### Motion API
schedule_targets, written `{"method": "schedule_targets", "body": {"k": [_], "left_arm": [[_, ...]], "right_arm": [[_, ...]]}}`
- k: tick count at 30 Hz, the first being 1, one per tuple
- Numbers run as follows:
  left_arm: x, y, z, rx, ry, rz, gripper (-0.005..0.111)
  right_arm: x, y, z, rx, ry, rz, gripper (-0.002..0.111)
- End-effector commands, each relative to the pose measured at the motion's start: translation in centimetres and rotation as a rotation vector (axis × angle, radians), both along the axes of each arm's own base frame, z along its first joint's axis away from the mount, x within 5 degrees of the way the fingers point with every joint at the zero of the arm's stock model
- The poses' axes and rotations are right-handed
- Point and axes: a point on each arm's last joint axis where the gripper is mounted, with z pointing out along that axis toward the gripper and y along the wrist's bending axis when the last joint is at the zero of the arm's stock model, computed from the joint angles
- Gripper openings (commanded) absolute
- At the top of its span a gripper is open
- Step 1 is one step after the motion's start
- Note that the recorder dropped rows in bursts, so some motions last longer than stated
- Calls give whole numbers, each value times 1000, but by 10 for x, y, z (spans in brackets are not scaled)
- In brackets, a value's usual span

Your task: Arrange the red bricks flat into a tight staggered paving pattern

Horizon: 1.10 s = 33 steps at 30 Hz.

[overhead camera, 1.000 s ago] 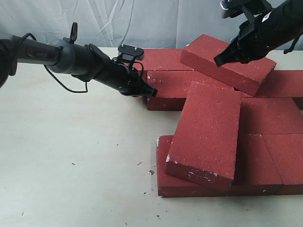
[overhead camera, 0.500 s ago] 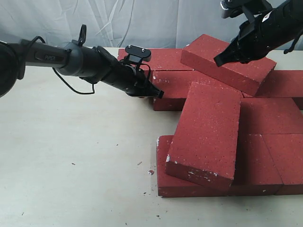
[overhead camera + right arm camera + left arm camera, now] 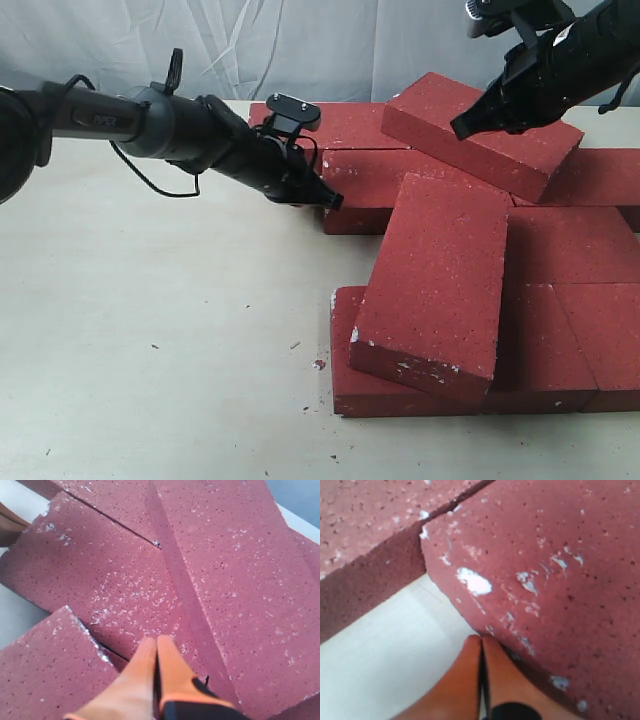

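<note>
Several red bricks lie in a loose cluster on the right half of the table. One long brick (image 3: 435, 285) leans tilted over the front row, and another (image 3: 480, 135) rests askew on the back ones. My left gripper (image 3: 335, 200) (image 3: 481, 639) is shut, its tips against the near left corner of a flat middle brick (image 3: 365, 180) (image 3: 545, 555). Shut too, my right gripper (image 3: 460, 128) (image 3: 156, 641) hovers beside the askew brick (image 3: 235, 565), just above the flat middle brick (image 3: 110, 580), holding nothing.
Bare beige table (image 3: 150, 350) spreads to the left and front, dotted with small red crumbs (image 3: 318, 364). A pale cloth backdrop (image 3: 250, 50) hangs behind. Flat bricks (image 3: 590, 340) run to the right edge of the exterior view.
My left gripper has moved right, and the flat middle brick's left end has slid slightly right with it. The right arm has stayed put.
</note>
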Motion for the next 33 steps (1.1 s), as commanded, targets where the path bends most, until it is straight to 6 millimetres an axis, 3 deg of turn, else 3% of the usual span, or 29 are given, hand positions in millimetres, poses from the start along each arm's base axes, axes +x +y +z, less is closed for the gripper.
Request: {"method": "schedule_targets", "body": {"k": [1,9,14,17,23,28,33], "left_arm": [[4,12,2,-14,38,-12,0],[15,49,22,25,55,6,0],[5,60,60,97,70,-57,0],[-20,52,100,99,110,-168,0],[-66,20,119,115,81,-299,0],[-79,14,117,125,187,-318,0],[-94,10,110,198,264,-372,0]], "right_arm": [[0,-2,2,10,-16,-13,-1],[0,-2,2,10,-16,-13,-1],[-10,-1,0,11,77,6,-1],[-35,-3,17,11,205,44,-1],[-49,7,59,220,61,2,-1],[-54,-4,54,87,114,-34,-1],[-71,-26,41,-117,355,-192,-1]]}}
